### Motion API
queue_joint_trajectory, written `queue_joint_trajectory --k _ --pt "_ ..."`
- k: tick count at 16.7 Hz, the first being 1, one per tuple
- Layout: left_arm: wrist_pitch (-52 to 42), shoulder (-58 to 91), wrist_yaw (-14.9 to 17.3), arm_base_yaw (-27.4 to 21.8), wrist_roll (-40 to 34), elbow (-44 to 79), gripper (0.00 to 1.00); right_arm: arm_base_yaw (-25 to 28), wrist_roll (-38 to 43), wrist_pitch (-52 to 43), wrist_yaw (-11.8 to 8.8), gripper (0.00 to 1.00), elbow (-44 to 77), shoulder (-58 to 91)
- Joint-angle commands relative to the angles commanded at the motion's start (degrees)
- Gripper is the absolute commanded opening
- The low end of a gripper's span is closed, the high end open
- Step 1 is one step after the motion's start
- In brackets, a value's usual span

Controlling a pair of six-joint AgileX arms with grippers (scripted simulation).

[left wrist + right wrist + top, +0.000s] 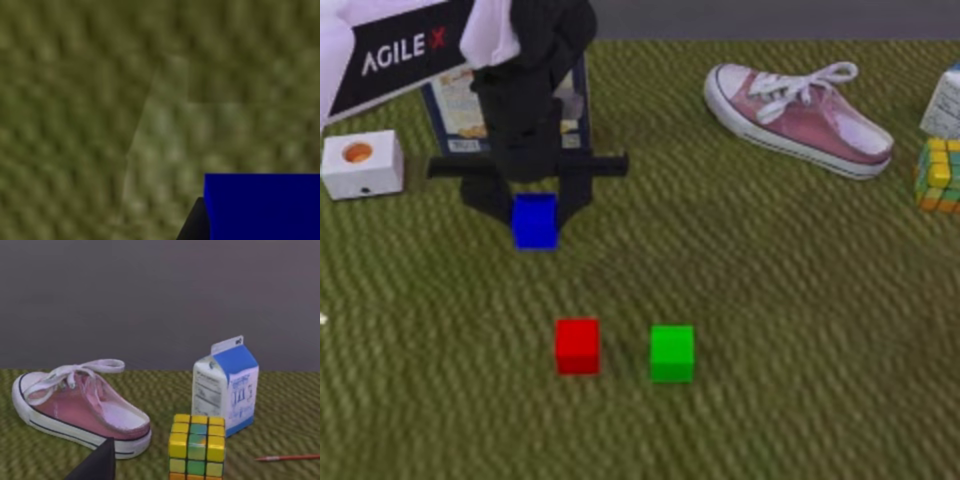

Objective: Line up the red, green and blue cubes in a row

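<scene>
From above, the left gripper [534,205] holds the blue cube [534,221] between its dark fingers at the table's left side, in front of a blue-bordered box [445,112]. The red cube [577,345] and green cube [672,352] sit close together nearer the front edge, already side by side with a small gap. The likely step is carrying the blue one to the row; it would go well if set on the same line, either left of the red or right of the green, with a matching gap and edges square, then released without nudging its neighbour.

The left wrist view shows only the blue cube [262,206] against a finger [196,222] above the green mat.

The right wrist view faces a pink shoe [75,405], a puzzle cube [196,446] and a milk carton [226,385]; the right gripper's state cannot be told.
</scene>
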Motion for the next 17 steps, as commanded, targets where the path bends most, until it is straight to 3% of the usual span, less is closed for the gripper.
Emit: queue_joint_trajectory --k 4,13,17 --pt "-1.37 1.86 -0.08 -2.47 -2.09 2.12 0.00 0.00 0.00 0.00 0.00 1.00 0.00 0.00" --pt "-14.85 15.00 -0.20 -25.63 -26.17 29.52 0.00 0.00 0.00 0.00 0.00 1.00 0.00 0.00" --pt "-16.52 16.38 -0.23 -28.64 -29.19 32.55 0.00 0.00 0.00 0.00 0.00 1.00 0.00 0.00"
